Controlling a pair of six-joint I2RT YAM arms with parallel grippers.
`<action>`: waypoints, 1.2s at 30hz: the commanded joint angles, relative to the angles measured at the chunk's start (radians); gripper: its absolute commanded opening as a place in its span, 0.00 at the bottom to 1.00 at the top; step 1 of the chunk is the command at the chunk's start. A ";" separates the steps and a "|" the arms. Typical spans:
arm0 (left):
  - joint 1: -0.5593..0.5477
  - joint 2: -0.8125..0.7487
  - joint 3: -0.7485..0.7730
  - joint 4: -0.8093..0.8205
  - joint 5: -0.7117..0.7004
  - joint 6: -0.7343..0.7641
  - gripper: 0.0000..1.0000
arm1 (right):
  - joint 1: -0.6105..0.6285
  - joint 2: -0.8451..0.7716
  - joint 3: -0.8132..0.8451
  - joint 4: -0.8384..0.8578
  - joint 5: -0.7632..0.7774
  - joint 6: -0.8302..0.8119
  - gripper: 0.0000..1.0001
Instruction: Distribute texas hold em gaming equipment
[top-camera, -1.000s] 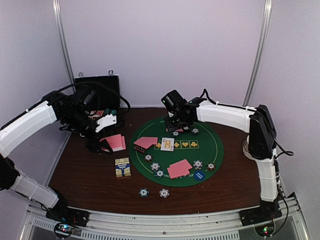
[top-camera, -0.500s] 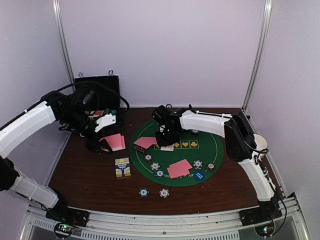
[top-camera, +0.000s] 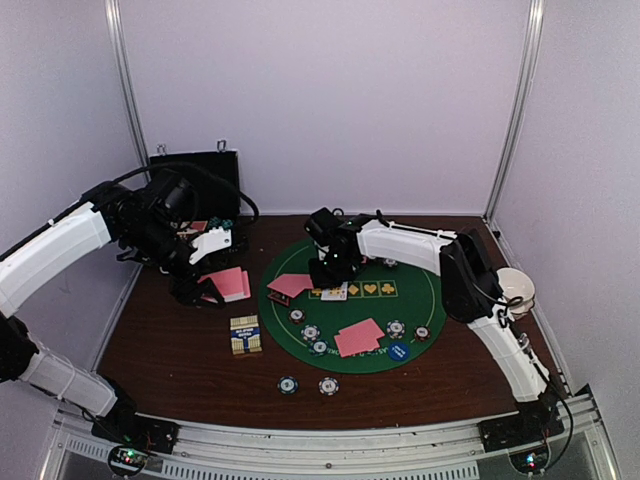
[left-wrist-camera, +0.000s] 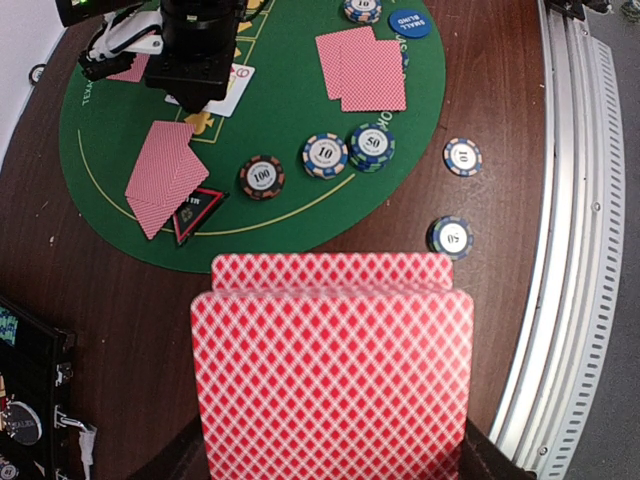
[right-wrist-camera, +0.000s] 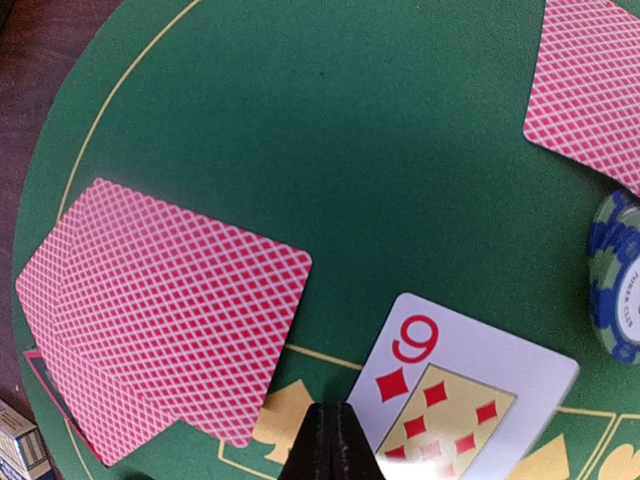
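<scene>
— Brown table (top-camera: 180, 370), pale walls round it. What lies nearest the arms?
— Two chips (top-camera: 288, 385) on bare wood, just off the green mat (top-camera: 425, 290). A box (top-camera: 245, 334) sits left of them, also off the mat.
— And on the mat?
— At its near edge a blue disc (top-camera: 399, 351), then a pair of cards (top-camera: 358, 338) face down, with more chips around it. Further in lies a second pair (top-camera: 291, 284) with a marker (left-wrist-camera: 198, 208) at its corner, and a nine (right-wrist-camera: 450, 400) of diamonds face up in the middle.
— Where is the right gripper (right-wrist-camera: 325, 445)?
— Low over the nine's edge, fingers pressed together with nothing between them. Whether it touches the card I cannot tell.
— The left gripper (top-camera: 205, 290)?
— Off the mat to the left, clamped on a deck (left-wrist-camera: 330, 390), backs toward its camera. Behind it a black case (top-camera: 195, 170) stands by the far wall.
</scene>
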 joint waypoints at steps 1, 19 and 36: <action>0.001 -0.018 0.009 0.019 0.000 0.011 0.00 | -0.010 0.052 0.067 -0.028 -0.015 0.015 0.00; 0.002 -0.017 0.015 0.021 0.006 0.008 0.00 | 0.031 0.124 0.171 -0.016 -0.090 0.032 0.00; 0.001 -0.016 0.014 0.024 0.005 0.009 0.00 | 0.065 0.149 0.221 0.030 -0.158 0.064 0.00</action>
